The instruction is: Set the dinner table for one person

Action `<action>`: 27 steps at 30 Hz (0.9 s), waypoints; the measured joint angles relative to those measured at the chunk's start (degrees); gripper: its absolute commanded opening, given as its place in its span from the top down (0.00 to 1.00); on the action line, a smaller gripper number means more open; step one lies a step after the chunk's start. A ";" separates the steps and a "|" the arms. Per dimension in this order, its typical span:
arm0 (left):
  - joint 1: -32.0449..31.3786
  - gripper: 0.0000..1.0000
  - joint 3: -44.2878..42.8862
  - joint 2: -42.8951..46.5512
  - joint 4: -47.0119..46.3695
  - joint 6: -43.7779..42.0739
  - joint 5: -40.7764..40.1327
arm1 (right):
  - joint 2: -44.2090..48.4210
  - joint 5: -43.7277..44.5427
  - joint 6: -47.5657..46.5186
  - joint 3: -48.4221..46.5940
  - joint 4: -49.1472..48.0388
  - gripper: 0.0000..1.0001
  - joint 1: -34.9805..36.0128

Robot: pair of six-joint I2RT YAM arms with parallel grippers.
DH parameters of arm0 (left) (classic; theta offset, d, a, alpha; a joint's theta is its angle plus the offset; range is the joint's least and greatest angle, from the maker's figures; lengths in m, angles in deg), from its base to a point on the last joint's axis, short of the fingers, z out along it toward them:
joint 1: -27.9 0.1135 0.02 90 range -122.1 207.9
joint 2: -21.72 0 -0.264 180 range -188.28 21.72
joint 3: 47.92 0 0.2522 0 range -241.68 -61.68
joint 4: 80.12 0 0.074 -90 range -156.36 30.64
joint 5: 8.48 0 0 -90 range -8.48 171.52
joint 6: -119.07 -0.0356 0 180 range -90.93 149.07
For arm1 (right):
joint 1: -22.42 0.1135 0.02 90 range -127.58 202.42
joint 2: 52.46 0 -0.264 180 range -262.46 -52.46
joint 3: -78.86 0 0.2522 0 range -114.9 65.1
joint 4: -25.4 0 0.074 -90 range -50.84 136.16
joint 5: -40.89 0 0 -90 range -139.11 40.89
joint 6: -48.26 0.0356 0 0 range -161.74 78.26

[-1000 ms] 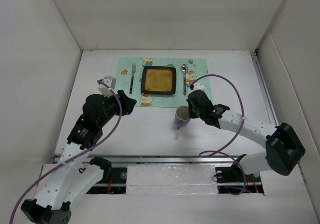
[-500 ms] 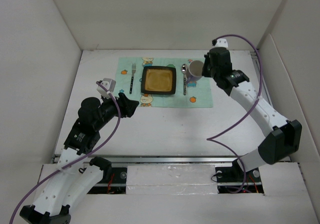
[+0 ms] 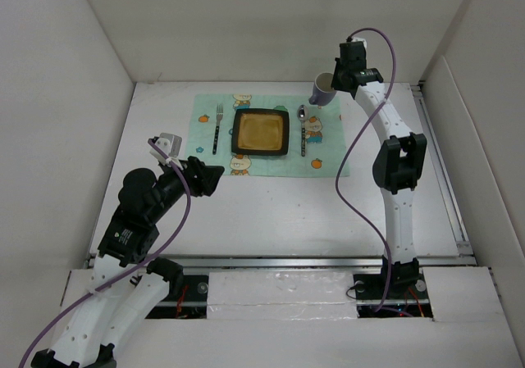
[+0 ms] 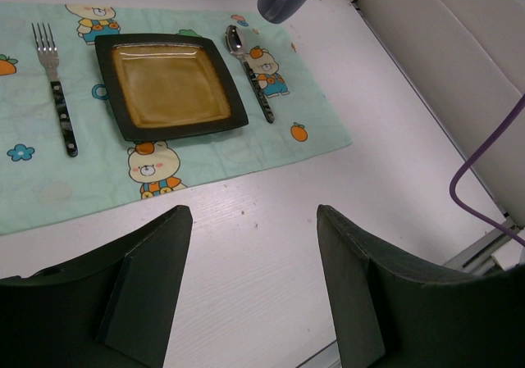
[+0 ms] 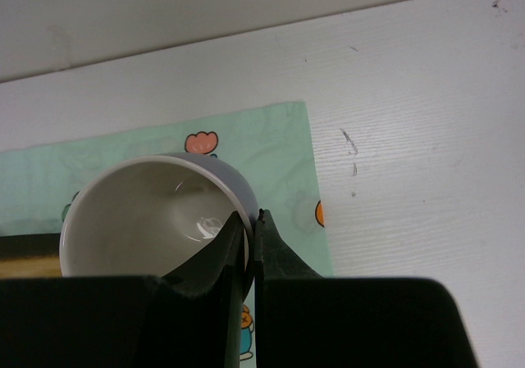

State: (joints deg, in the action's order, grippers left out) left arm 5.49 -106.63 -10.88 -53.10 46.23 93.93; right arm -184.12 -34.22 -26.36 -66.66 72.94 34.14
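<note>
While right hand [image 5: 253, 220] pinches mug [image 5: 139, 212] rim above placemat [image 5: 279, 138] corner, left hand [image 4: 250, 214] — spread wide, empty.

Open across plain white worktop [image 3: 271, 212] on near side of mint-green bear-print placemat [image 3: 324, 161]. Blocked on mat by square dark-rimmed amber plate [image 3: 262, 132], black-handled fork [image 3: 217, 126], spoon [image 3: 303, 130]; above far right corner, by purple mug [image 3: 322, 88].

A robotics lab cell: bare white panels [image 3: 271, 24] enclose a white table [image 3: 271, 212] with two bolted arms [image 3: 139, 212]
</note>
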 measured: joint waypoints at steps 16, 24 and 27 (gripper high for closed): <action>0.00 0.41 0.00 -3.19 0.11 -0.15 -0.46 | -10.38 -3.78 0.00 -8.46 4.02 1.00 -3.80; 0.00 0.40 0.00 -4.04 0.11 -0.15 -0.72 | -12.31 -6.25 0.74 -8.94 3.93 1.00 -3.80; 0.00 0.40 0.00 -4.31 0.20 -0.17 -0.85 | -12.41 -6.56 1.05 -9.20 3.87 1.00 -3.78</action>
State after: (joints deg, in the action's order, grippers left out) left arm 5.49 -106.63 -15.19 -52.91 46.06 93.08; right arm -196.53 -40.77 -25.31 -75.87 76.81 30.36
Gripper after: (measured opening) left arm 0.597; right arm 0.078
